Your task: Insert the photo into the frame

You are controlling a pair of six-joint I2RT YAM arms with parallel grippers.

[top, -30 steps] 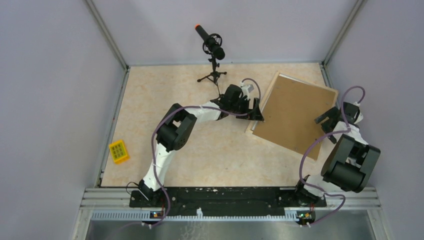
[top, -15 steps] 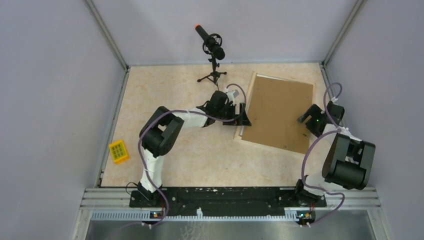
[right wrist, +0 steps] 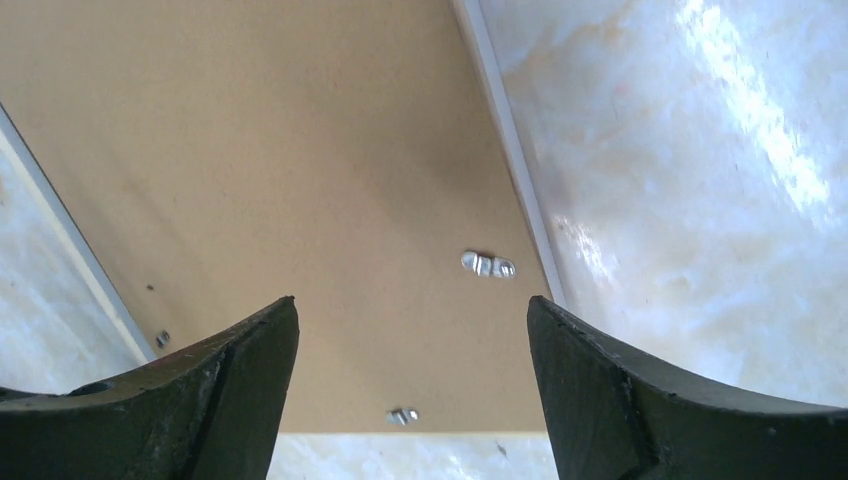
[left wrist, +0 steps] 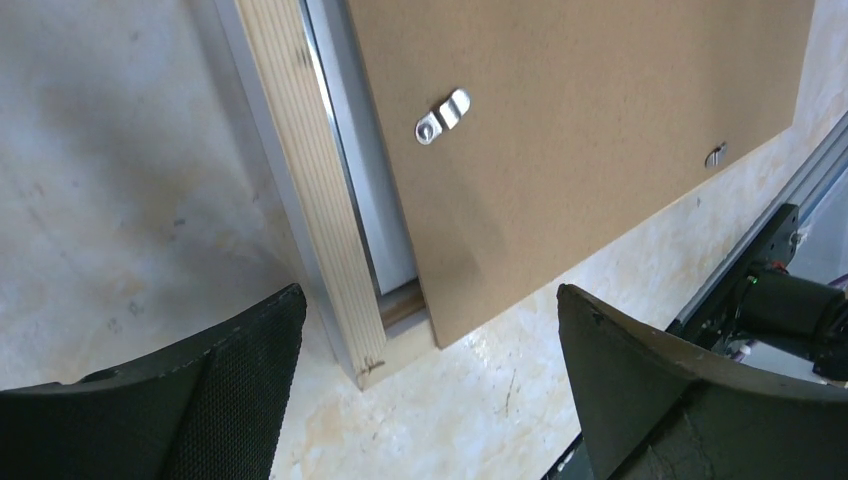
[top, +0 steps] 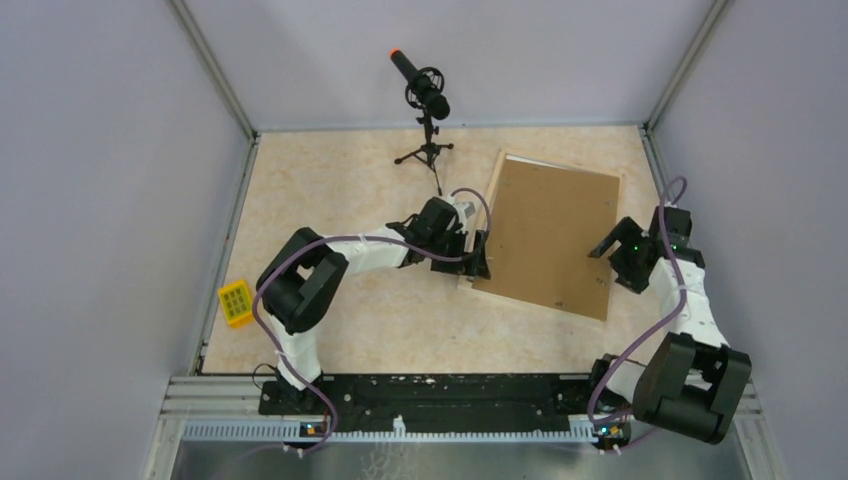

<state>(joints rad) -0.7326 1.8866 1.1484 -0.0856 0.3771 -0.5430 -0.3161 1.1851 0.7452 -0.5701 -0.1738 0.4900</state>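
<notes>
The frame (top: pixel 493 185) is lying face down on the worktop (top: pixel 340 200), right of centre, with a brown board (top: pixel 550 235) sitting in its back. The left fingers (left wrist: pixel 235 385) are standing wide open, flanking the frame's near left corner and gripping nothing. The right fingers (right wrist: pixel 640 390) are hanging open at the board's right edge, also gripping nothing.

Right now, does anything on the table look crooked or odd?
Yes: the brown backing board sits off-centre on the frame, not seated inside it. A bare channel shows along one long rail while the board overlaps the near end.
</notes>
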